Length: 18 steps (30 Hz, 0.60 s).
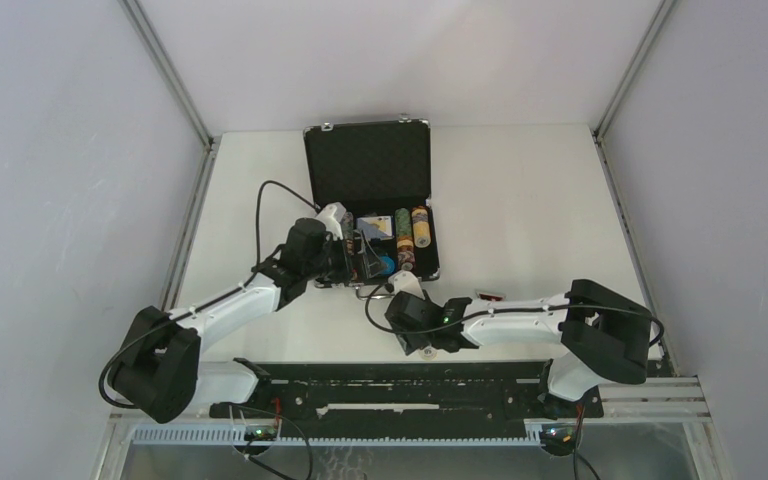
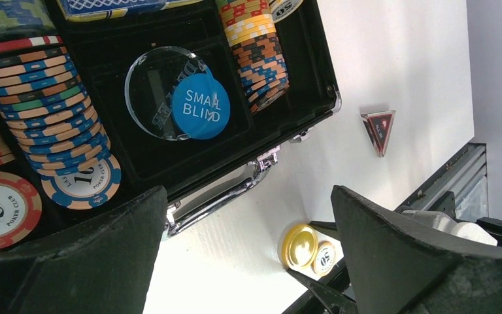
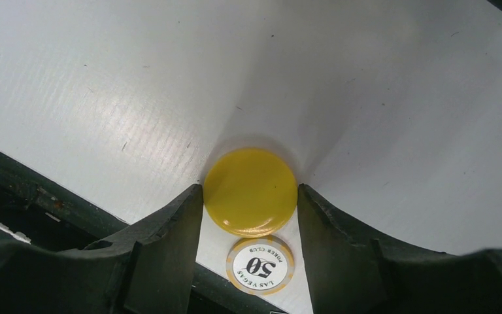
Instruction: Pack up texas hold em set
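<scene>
Being pinched by its rim: yellow button (image 3: 250,191), by narrowed right gripper (image 3: 250,196); 50 chip (image 3: 260,264) touching at 6 o'clock, straight lift is being advised.

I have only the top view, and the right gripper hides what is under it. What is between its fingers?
Observer: A yellow button, flat on the table. The right gripper is closed against its two sides.
Operator: Is anything else close to it?
Observer: Yes, a 50 chip lies flat right beside the yellow button, on the wrist side.
Operator: What does the blue button in the case say?
Observer: SMALL BLIND. It lies under a clear disc.
</scene>
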Available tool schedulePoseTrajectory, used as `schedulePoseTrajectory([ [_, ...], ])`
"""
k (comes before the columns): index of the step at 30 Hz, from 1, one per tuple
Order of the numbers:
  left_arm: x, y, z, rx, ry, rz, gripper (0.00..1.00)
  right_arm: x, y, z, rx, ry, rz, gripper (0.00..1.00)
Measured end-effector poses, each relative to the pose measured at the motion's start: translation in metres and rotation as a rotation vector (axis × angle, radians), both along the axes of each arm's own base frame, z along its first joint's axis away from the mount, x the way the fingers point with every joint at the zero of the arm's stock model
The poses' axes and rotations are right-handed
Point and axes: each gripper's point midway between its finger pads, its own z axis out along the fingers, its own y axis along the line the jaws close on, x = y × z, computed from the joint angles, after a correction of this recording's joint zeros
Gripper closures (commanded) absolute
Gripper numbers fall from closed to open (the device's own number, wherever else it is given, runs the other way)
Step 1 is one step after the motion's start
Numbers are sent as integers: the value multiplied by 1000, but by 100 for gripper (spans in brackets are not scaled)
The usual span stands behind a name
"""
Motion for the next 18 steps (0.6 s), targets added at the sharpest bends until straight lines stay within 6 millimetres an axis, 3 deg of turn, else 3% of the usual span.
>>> schedulePoseTrajectory([
  [7,-1,-1,1,-5,0,-6,0,0,0,0,0,-3,-3,49],
  [18,-1,-1,1,-5,0,-6,0,1,-1,1,6,5,-6,52],
])
